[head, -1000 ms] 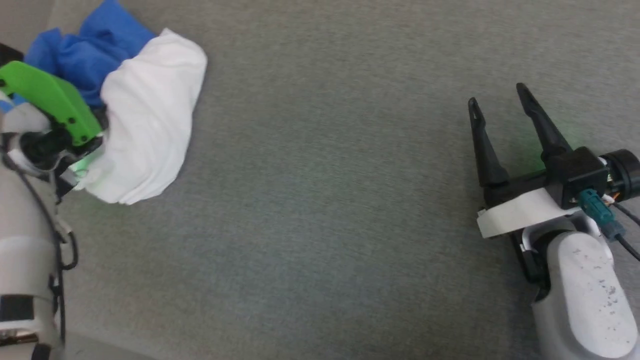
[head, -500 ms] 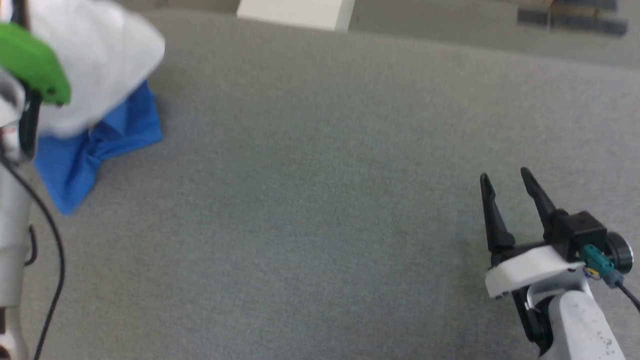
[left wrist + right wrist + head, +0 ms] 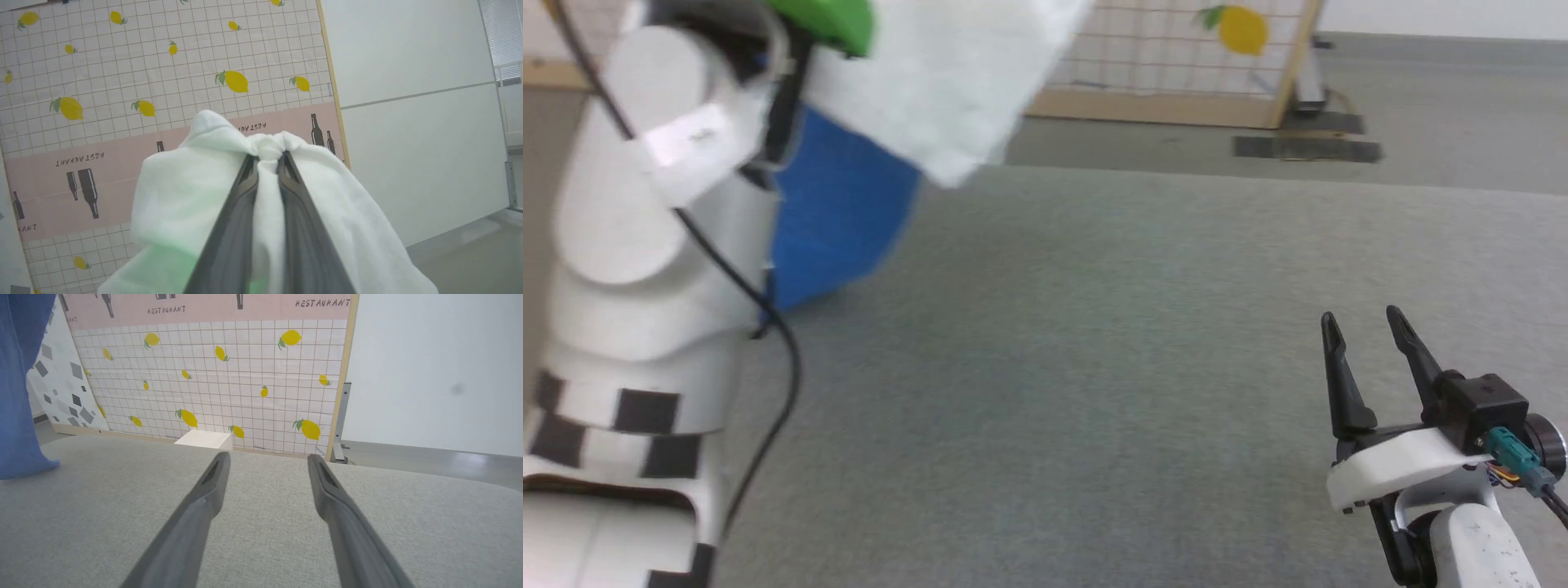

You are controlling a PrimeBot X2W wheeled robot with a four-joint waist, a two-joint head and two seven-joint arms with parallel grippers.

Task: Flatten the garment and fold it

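The garment [image 3: 931,73], white with a bright blue part [image 3: 837,212], hangs in the air at the upper left of the head view, its blue end reaching down to the grey surface. In the left wrist view my left gripper [image 3: 267,157] is shut on a bunched fold of the white fabric [image 3: 184,204], which drapes over both fingers. My right gripper [image 3: 1364,322] stands open and holds nothing low at the right, above the grey surface. The right wrist view shows its spread fingers [image 3: 212,486] and the blue cloth [image 3: 18,388] hanging at the far left.
The work surface is a wide grey felt-like table [image 3: 1094,367]. Behind its far edge stands a lemon-patterned partition [image 3: 229,375] with a wooden frame, a small white box [image 3: 204,439] at its foot, and a white wall [image 3: 433,367] to the right.
My left gripper has shut on the white fabric and lifted the garment off the table; the blue part now hangs down. The head camera has tilted up. The right gripper stays open.
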